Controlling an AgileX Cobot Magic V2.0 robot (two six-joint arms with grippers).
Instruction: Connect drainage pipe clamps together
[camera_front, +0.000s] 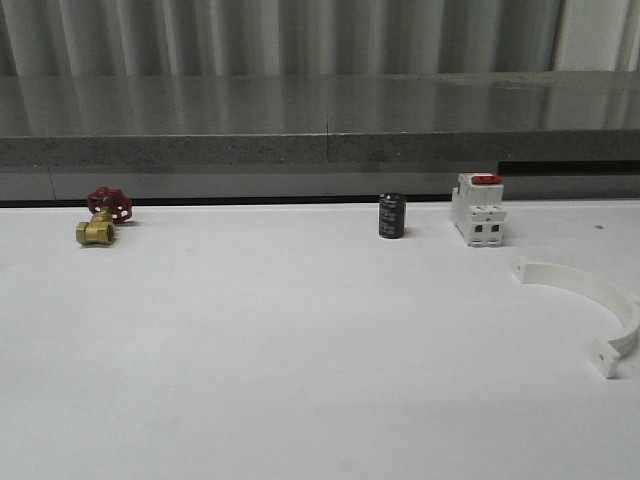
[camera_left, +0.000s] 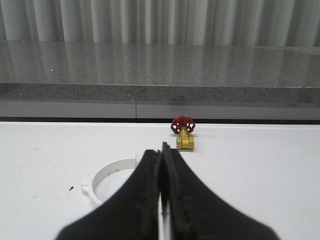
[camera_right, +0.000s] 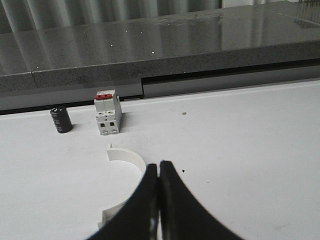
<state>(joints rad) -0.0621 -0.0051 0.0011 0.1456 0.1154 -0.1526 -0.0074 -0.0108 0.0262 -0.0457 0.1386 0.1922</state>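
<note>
One white half-ring drainage pipe clamp (camera_front: 572, 273) lies on the white table at the right, its square tabs at both ends. In the right wrist view this clamp (camera_right: 123, 154) curves just beside and partly behind my right gripper (camera_right: 159, 165), which is shut with nothing in it. A second white half-ring clamp (camera_left: 107, 169) lies on the table in the left wrist view, partly hidden by my left gripper (camera_left: 161, 150). That gripper is also shut and holds nothing.
A brass valve with a red handwheel (camera_front: 100, 222) sits at the back left; it is also ahead of the left gripper (camera_left: 184, 134). A black cylinder (camera_front: 391, 216) and a white boxy switch with a red top (camera_front: 478, 208) stand at the back right. A grey ledge (camera_front: 320, 120) runs behind the table.
</note>
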